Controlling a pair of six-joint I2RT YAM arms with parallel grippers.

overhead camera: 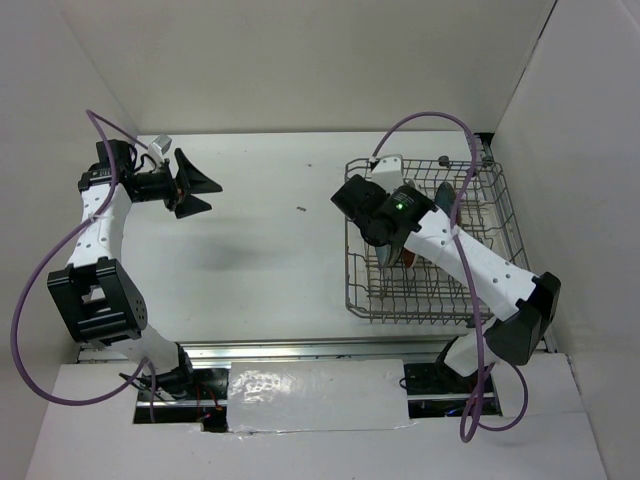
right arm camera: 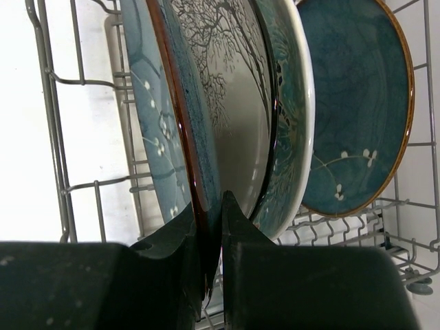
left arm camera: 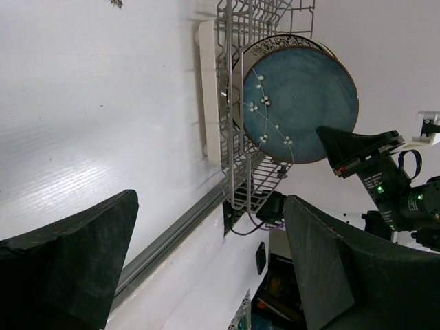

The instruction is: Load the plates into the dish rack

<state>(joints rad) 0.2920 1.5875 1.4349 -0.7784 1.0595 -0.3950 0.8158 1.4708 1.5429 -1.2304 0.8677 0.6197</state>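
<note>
Teal plate (right arm camera: 148, 117) in right claw (right arm camera: 221, 206), left claw (overhead camera: 205, 190) splayed

From above, the right arm (overhead camera: 470, 255) hides most of the plates (overhead camera: 441, 196) from us. At the right wrist we lose the teal plate (right arm camera: 148, 110)'s lower rim between the fingers (right arm camera: 165, 240); plate tops are cropped.

Left pincer (overhead camera: 205, 192) agape, right pincer (right arm camera: 208, 206) pinched.
</note>
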